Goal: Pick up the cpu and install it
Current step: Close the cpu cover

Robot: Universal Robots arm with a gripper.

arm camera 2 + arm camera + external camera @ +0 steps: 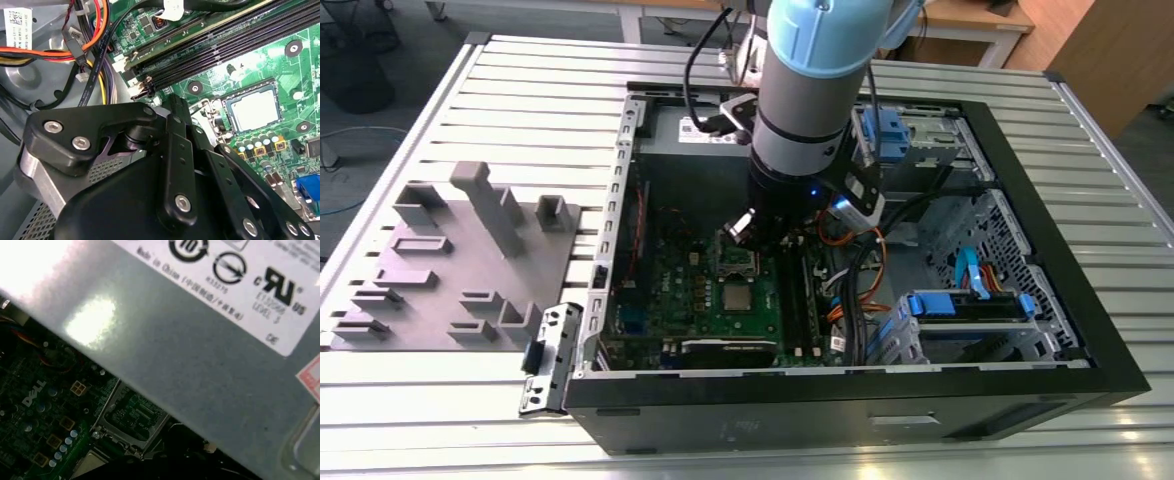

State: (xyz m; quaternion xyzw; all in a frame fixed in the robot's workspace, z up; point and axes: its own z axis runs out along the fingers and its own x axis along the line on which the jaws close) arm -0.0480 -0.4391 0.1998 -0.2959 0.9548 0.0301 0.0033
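Arm (807,90) hangs down into the open PC case (1067,300), which lies flat on the slatted table (520,80). The tool (754,235) is low over the green board (680,290), about mid-case. It's shut. The cpu (738,297) isn't in the tool. It lies flat in the socket, silver top up, just at 6 o'clock of the tool in the exterior view, w/ a gap between them. The second wrist view shows the cpu (255,111) square inside its frame, nothing on top of it. The socket's metal plate (131,415) is flipped up and open beside the chip, directly under the tool. RAM slots (225,45) run along one side of the socket, and orange and black wires (95,35) bunch up just past them. A blue drive caddy (967,305) sits at 3 o'clock of the cpu. Outside the case, at 9 o'clock on the table, there's a grey moulded jig (467,260). A grey metal box (200,355) w/ a label looms close in the first wrist view.
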